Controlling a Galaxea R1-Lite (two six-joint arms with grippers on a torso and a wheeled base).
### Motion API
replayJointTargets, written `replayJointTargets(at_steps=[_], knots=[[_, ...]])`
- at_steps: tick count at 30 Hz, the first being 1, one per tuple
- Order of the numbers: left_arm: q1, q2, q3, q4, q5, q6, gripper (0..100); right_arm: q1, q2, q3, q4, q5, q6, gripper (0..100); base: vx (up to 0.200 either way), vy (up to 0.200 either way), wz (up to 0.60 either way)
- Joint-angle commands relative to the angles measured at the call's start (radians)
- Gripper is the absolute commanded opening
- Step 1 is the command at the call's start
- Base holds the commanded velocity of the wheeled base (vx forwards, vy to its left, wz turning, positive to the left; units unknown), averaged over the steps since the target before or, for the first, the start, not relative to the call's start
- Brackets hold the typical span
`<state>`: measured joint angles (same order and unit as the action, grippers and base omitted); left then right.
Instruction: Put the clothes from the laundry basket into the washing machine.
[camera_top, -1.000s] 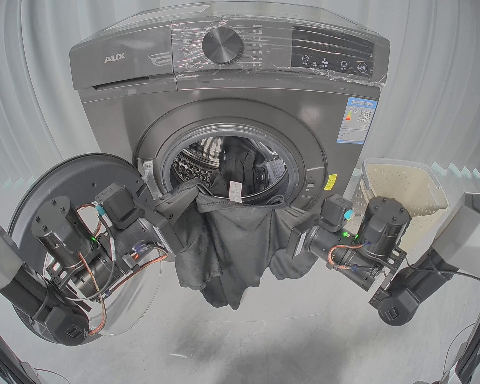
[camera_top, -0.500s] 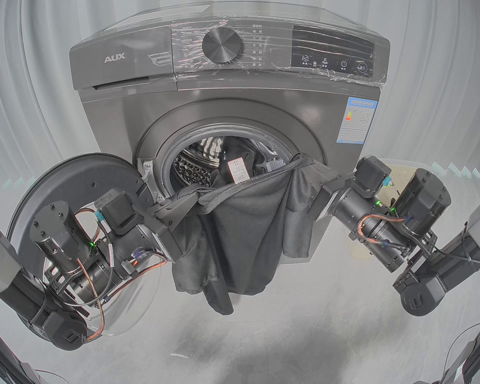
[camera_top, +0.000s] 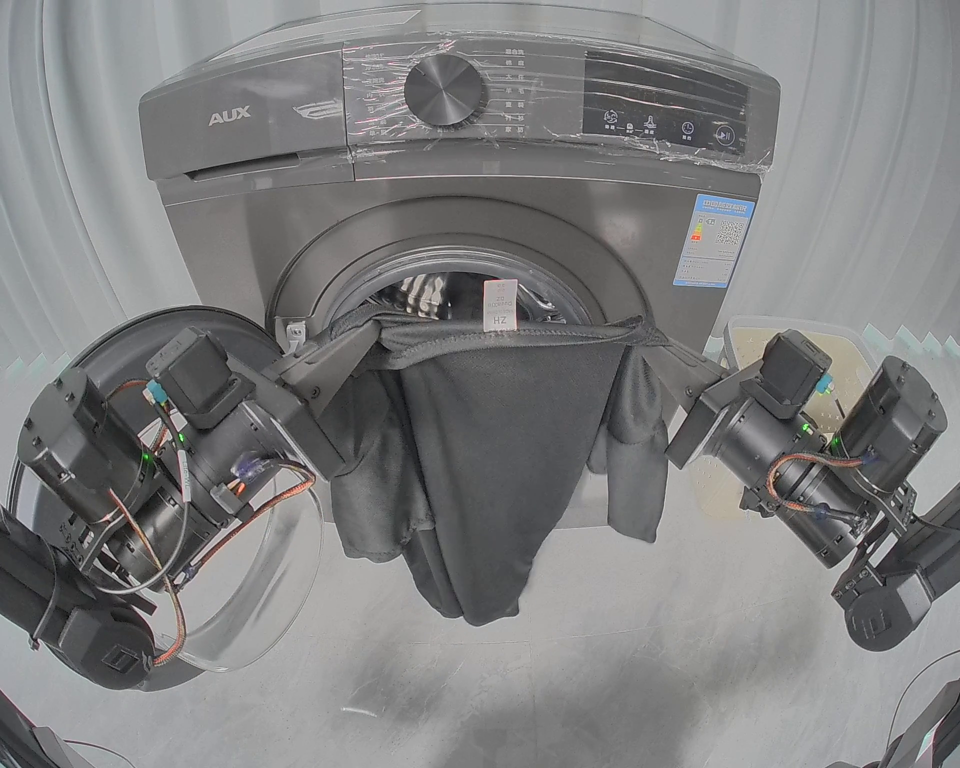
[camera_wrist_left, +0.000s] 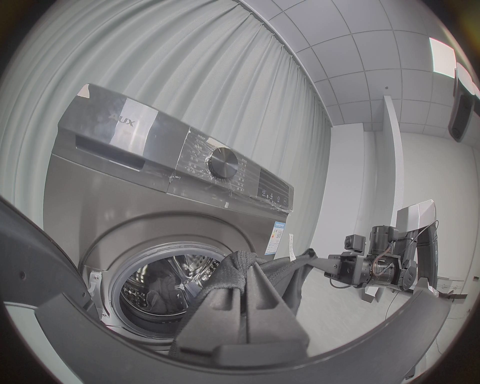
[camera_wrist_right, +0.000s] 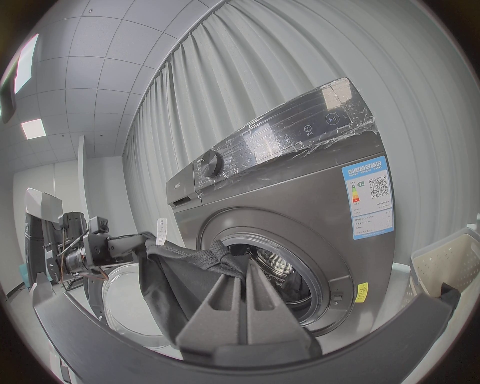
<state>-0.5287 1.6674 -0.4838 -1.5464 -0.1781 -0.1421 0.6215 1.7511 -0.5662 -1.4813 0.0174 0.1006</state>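
The left gripper (camera_top: 352, 338) and the right gripper (camera_top: 655, 345) are each clamped on an end of the black fabric garment (camera_top: 500, 450), stretched before the open mouth of the grey front-loading washing machine (camera_top: 450, 200); the cream perforated plastic laundry basket (camera_wrist_right: 445, 262) stands right of it.

- You'll find a pale brand mark (camera_top: 229, 117) on the washing machine's (camera_top: 250, 230) upper left panel;
- white touch icons (camera_top: 665, 124) on its upper right panel;
- a blue-and-white energy label (camera_top: 713, 240) with a square code, right of its opening;
- a lettered white tag (camera_top: 499, 305) on the garment (camera_top: 500, 440) before that opening.
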Motion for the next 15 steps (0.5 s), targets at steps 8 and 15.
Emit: replayJointTargets(at_steps=[8, 15], knots=[[0.026, -0.014, -0.006, 0.000, 0.000, -0.001, 0, 0.001, -0.008, 0.009, -0.002, -0.017, 0.002, 0, 0.000, 0.000, 0.00], [0.035, -0.025, -0.012, 0.003, -0.001, 0.010, 0, 0.000, -0.007, -0.014, -0.020, -0.033, 0.004, 0, 0.000, 0.000, 0.00]])
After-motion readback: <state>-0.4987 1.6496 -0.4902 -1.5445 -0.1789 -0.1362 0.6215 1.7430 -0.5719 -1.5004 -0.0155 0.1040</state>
